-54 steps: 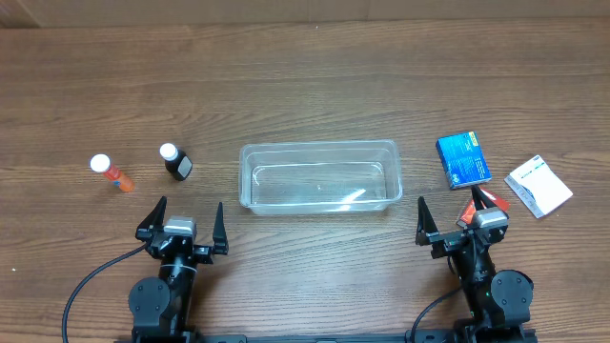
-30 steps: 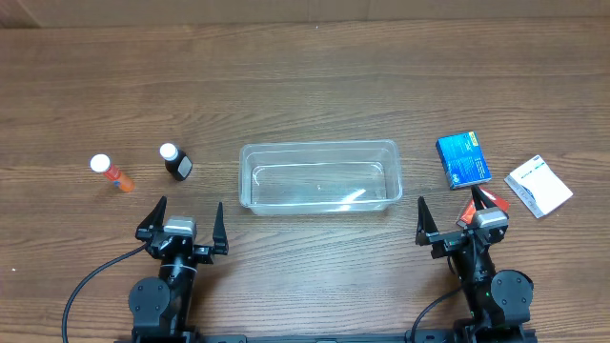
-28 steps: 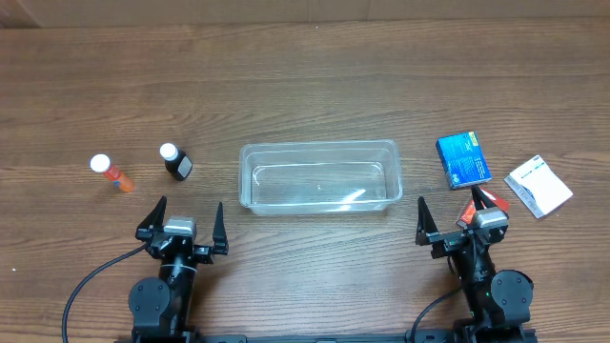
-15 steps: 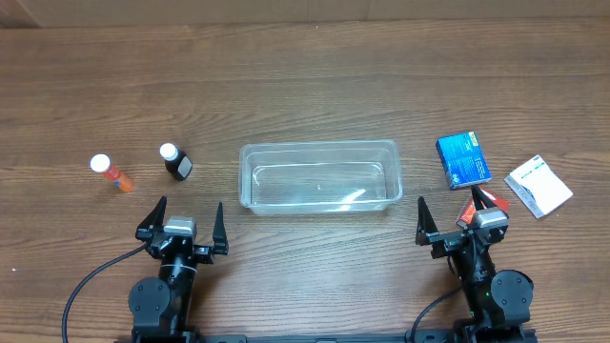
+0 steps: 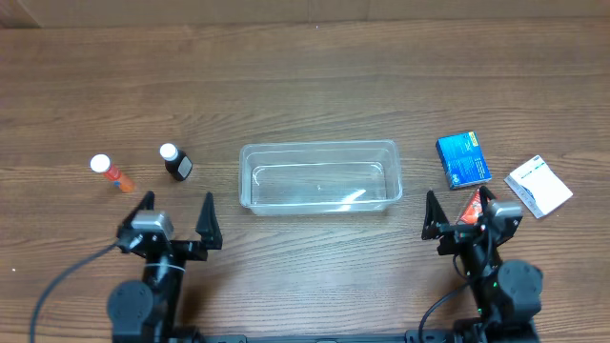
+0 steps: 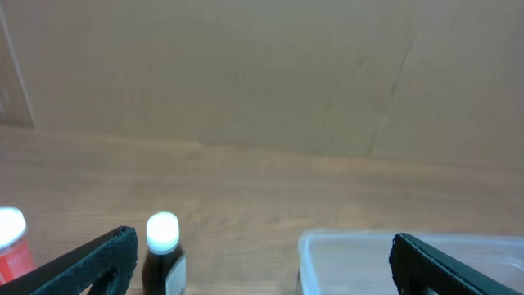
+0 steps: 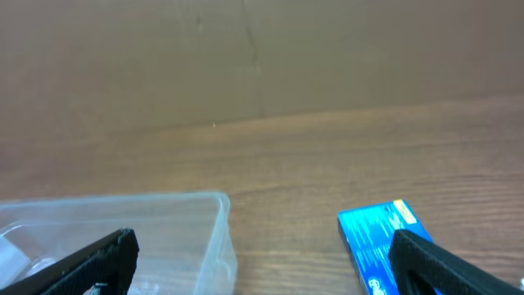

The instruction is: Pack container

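The clear plastic container (image 5: 318, 146) stands empty at the table's middle. It also shows in the left wrist view (image 6: 344, 244) and in the right wrist view (image 7: 214, 215). My left gripper (image 5: 175, 208) is open and empty, to the left of the container, with its fingers (image 6: 262, 269) spread wide. My right gripper (image 5: 457, 204) is open and empty, to the right of the container, with its fingers (image 7: 262, 266) spread wide. It partly covers a red packet (image 5: 470, 208).
A dark bottle with a white cap (image 5: 176, 164) (image 6: 164, 254) and an orange bottle with a white cap (image 5: 111, 171) (image 6: 10, 244) stand left of the container. A blue box (image 5: 463, 159) (image 7: 375, 238) and a white packet (image 5: 538, 186) lie to its right.
The left arm has shifted a little to the left and the right arm a little to the right. Both grippers stay open. The objects have not moved.
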Robot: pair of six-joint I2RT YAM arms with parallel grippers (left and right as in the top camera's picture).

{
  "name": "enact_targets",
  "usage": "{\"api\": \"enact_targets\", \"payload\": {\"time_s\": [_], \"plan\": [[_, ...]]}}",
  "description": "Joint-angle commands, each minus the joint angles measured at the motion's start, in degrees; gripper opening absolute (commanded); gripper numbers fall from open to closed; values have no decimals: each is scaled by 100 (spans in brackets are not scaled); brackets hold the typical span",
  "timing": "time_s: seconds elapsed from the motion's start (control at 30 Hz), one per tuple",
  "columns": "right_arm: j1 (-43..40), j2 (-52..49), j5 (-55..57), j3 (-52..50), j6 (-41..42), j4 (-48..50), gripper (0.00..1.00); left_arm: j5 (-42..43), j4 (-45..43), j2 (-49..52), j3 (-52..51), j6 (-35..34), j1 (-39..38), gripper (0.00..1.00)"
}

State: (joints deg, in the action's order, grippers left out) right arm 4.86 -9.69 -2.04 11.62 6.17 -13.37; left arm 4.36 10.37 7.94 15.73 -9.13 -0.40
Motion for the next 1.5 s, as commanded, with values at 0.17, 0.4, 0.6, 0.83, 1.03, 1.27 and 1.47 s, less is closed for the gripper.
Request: {"api": "enact_targets", "payload": {"time_s": [0.17, 0.4, 0.6, 0.83, 1.03, 1.27, 1.47], "plan": [[-13, -3285, -181, 2833, 304, -1169, 100, -28, 2159, 3834, 3713, -66, -35, 100], [-13, -5580, -170, 5073, 92, -3663, 100, 57, 5624, 6424, 6625, 28, -35, 100], [-48, -5831, -22, 5226, 164, -3952, 100, -33, 5788, 6817, 6872, -81, 199, 100], [-763, -5831, -348, 5226, 455, -4085, 100, -26, 5866, 7982, 7914, 151, 1078, 100], [-782, -5838, -345, 5226, 455, -4070, 100, -28, 5792, 9414, 8006, 636, 1010, 100], [-782, -5858, -341, 5224, 455, -4052, 100, -37, 5580, 10518, 8004, 1139, 776, 95], [-782, -5860, -299, 5222, 455, -4050, 100, -317, 5593, 10797, 8004, 1237, 557, 69]]}}
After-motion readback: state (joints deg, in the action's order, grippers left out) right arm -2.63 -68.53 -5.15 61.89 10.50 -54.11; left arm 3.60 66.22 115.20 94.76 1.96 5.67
